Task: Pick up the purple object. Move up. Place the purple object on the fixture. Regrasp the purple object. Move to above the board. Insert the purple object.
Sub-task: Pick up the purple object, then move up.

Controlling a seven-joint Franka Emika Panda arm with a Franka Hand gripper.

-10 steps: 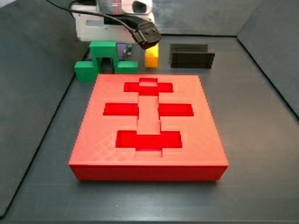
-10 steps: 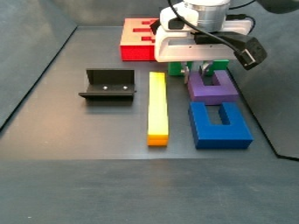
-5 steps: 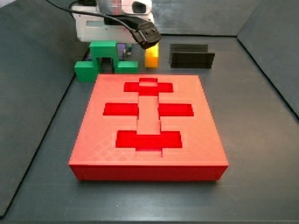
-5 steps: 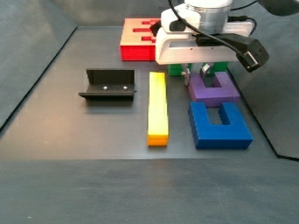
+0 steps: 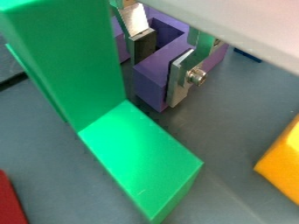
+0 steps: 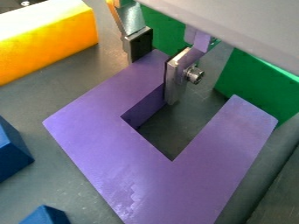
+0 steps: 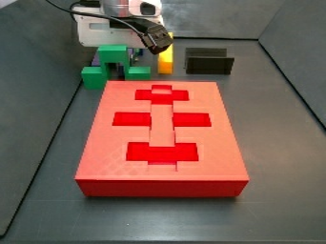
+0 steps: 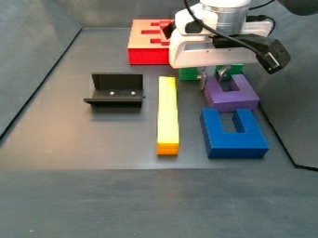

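— Where's the small matte purple U-shaped block (image 8: 229,93) sitting right now?

— On the dark worktop (image 8: 99,139), directly under the tool (image 6: 158,63). In a side view it lies just beyond the blue U-shaped block (image 8: 233,132), at about twelve o'clock from it, with the long yellow bar (image 8: 166,113) at its nine o'clock. The green block is just past it, toward the big red slab with cutouts (image 8: 149,42).

— And the tool itself?

— Down low over the purple block's far end. In a wrist view one silver finger (image 6: 177,76) stands inside the U's notch against the inner wall of a prong, and the other finger, with its dark pad (image 6: 135,41), is on that prong's outer side. So the jaws straddle one prong, a narrow gap. The near finger looks to be touching the purple; whether the far pad presses it, I can't tell.

— Is it lifted?

— No, the block lies flat. The black L-shaped fixture (image 8: 114,91) stands well apart, at nine o'clock past the yellow bar.
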